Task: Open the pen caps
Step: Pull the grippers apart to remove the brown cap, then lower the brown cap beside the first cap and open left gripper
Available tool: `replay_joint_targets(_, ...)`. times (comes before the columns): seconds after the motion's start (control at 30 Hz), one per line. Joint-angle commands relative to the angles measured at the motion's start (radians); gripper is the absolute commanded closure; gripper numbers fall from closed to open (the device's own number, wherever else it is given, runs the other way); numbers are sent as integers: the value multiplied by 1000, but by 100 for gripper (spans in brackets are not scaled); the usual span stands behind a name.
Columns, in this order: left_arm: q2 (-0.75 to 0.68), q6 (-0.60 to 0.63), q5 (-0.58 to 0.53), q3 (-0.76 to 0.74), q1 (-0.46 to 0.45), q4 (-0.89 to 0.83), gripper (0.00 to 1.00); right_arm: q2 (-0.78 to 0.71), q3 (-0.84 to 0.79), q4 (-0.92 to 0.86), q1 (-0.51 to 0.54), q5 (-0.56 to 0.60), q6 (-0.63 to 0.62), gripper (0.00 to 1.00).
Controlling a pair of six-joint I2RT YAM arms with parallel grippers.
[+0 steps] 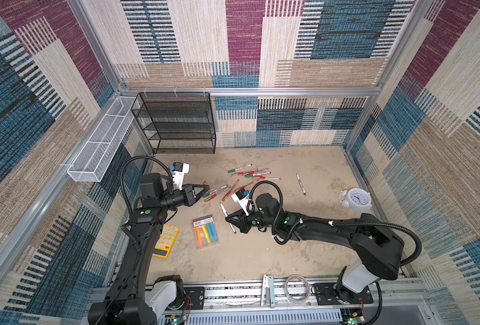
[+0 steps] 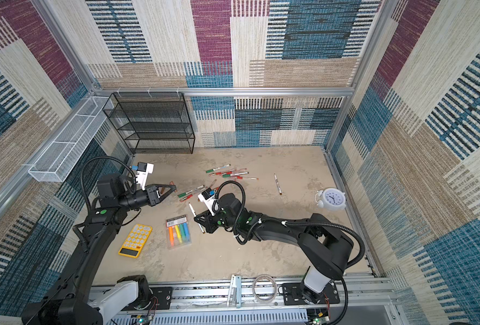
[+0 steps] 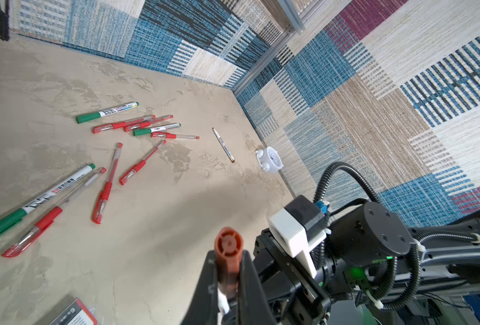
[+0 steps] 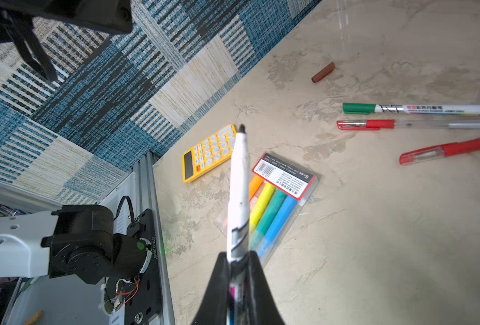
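Cataloguing the table (image 1: 289, 253) and both arms, item by item.

1. left gripper (image 3: 229, 254) — at the left of the scene, raised off the table. Its jaws are pressed onto a brown-orange cap (image 3: 229, 244), pinched between the two fingertips with its round end sticking out past them.

2. right gripper (image 4: 238, 260) — near the middle, reaching leftward. Its jaws are clamped on the barrel of a white marker (image 4: 240, 174), which has black print and an uncovered dark tip pointing away from the wrist. The marker is tilted above the highlighter pack (image 1: 206, 233).

3. loose cap (image 4: 323, 72), brown-orange. It lies on its side on the table, left of the held marker and near the middle pens.

4. middle pens (image 3: 44, 198). A green-capped white marker and several red-capped clear pens lie flat between the two grippers, all capped.

5. far pens (image 3: 154, 129). Green-capped markers and red-capped clear pens lie crossed over one another, beyond the right gripper.

6. lone marker (image 3: 223, 145). It is white-barrelled with its tip bare, and lies alone to the right of the far pens.

7. Other items:
   - yellow calculator (image 1: 167, 237), just left of the highlighter pack
   - white alarm clock (image 1: 356, 198), at the right edge
   - black mesh shelf (image 1: 176, 123), against the far wall
   - white mesh basket (image 1: 100, 143), on the left wall
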Motion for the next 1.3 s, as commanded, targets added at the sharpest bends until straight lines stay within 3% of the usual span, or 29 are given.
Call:
replay_joint_targets(0.0,6,82,-67,28,2,-26,100,-35,-16,22,1,49,-3,100)
replay_joint_targets(0.3,190,347,-494,191,-16,-231,100,-127,-20,-142,-19,233,-7,100)
replay_joint_targets(0.5,461,435,-596,401,-41,-426,100,-224,-56,-214,-37,332,11,100)
replay_joint_targets(0.7,664,497,-762,506,-52,-488,100,-322,-104,-288,-69,392,12,100)
replay_joint_targets(0.83,804,519,-799,600,-58,-560,100,-390,-135,-320,-105,399,18,100)
replay_joint_targets(1.27,1111,520,-1017,863,-93,-689,100,-496,-184,-368,-136,427,9,100)
